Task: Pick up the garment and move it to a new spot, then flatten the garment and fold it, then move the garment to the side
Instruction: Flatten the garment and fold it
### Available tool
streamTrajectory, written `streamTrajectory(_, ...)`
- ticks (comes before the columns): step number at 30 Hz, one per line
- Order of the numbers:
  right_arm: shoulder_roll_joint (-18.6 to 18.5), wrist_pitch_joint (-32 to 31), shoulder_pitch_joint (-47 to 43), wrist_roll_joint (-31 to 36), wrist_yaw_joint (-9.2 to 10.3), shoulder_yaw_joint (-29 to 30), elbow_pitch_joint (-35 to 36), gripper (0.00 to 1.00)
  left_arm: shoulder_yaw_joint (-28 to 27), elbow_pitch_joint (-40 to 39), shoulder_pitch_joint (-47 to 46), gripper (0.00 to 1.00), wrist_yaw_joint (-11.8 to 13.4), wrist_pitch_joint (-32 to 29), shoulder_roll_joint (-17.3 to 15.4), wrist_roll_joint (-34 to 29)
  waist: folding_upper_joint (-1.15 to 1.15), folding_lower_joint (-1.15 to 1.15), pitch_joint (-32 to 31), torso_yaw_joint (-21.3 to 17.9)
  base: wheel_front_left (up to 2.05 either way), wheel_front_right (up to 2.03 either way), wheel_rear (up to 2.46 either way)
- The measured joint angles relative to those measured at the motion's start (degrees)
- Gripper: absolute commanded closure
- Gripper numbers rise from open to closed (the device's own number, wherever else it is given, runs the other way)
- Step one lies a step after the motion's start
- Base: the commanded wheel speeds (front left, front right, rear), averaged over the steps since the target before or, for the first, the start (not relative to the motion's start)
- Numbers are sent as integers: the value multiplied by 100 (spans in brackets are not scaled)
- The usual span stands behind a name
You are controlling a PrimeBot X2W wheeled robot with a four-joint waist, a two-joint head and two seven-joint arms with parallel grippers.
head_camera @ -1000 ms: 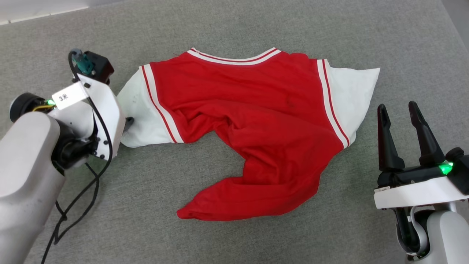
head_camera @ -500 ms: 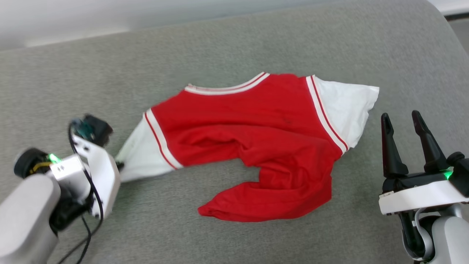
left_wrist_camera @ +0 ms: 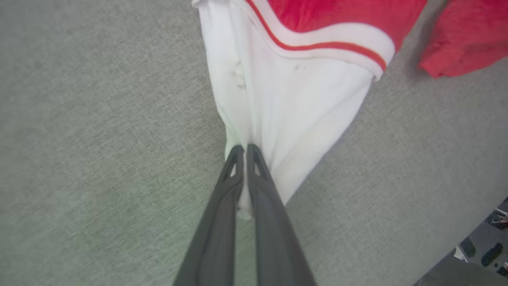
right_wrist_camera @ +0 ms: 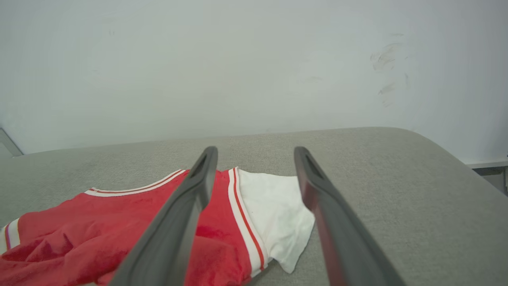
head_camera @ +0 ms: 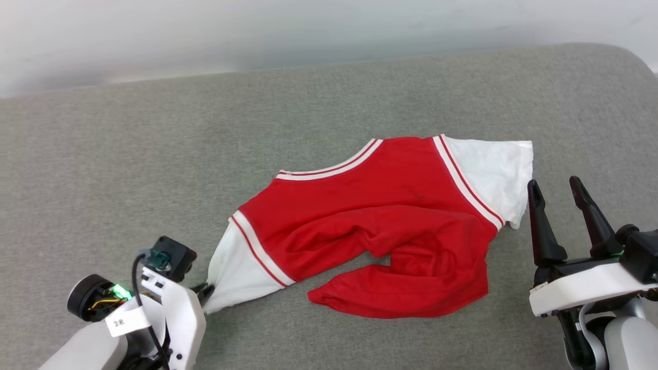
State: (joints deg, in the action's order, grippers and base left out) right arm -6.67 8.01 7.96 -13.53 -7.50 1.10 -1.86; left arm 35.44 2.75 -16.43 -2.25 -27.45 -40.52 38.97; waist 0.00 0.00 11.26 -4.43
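Note:
The garment [head_camera: 390,216], a red jersey with white sleeves and striped trim, lies rumpled on the grey padded surface [head_camera: 154,164], its red body bunched toward the front. My left gripper [head_camera: 205,295] at the lower left is shut on the tip of the left white sleeve [left_wrist_camera: 274,119], and the pinched cloth shows between its fingers [left_wrist_camera: 222,206]. My right gripper [head_camera: 558,198] stands open at the lower right, just beside the other white sleeve [head_camera: 493,169] and apart from it. In the right wrist view that sleeve [right_wrist_camera: 274,210] lies between and beyond the open fingers [right_wrist_camera: 317,190].
A pale wall [head_camera: 308,31] rises behind the surface's far edge. The surface rounds off at the far right corner [head_camera: 632,61]. A dark cable [head_camera: 139,267] loops by my left wrist. Bare grey padding stretches left of and behind the garment.
My left gripper has shut on the left sleeve and drawn it toward me, stretching and bunching the garment. The head camera has tilted up, bringing the wall into view. The right gripper stays open.

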Motion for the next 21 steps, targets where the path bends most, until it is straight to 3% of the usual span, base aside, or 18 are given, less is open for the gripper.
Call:
streamTrajectory(1,0,-8,-1,0,0,8,4,0,-43,0,26,93,55,165,38,-31,0,0,-24,24,0,0,0)
streamTrajectory(2,0,-29,-7,0,0,20,7,0,-89,-2,53,6,102,357,92,-66,0,0,-47,48,0,0,0)
streamTrajectory(3,0,-49,-14,1,0,25,11,0,-123,-2,88,0,154,543,146,-103,0,0,-68,70,0,0,0)
streamTrajectory(8,-47,-214,-111,0,0,8,68,0,-414,-31,188,0,396,1753,375,-349,0,0,-161,190,0,0,0)
streamTrajectory(12,-332,-667,-129,-8,0,-82,170,0,-608,-194,268,0,594,2818,535,-648,0,0,-173,322,0,0,0)
streamTrajectory(16,-946,-1628,-81,-115,0,-154,298,0,-750,-389,477,0,882,3466,673,-810,0,0,-95,476,0,0,0)
streamTrajectory(21,-1793,-3359,454,-375,0,31,337,0,-808,-715,695,0,1082,3730,824,-797,0,0,120,657,0,0,0)
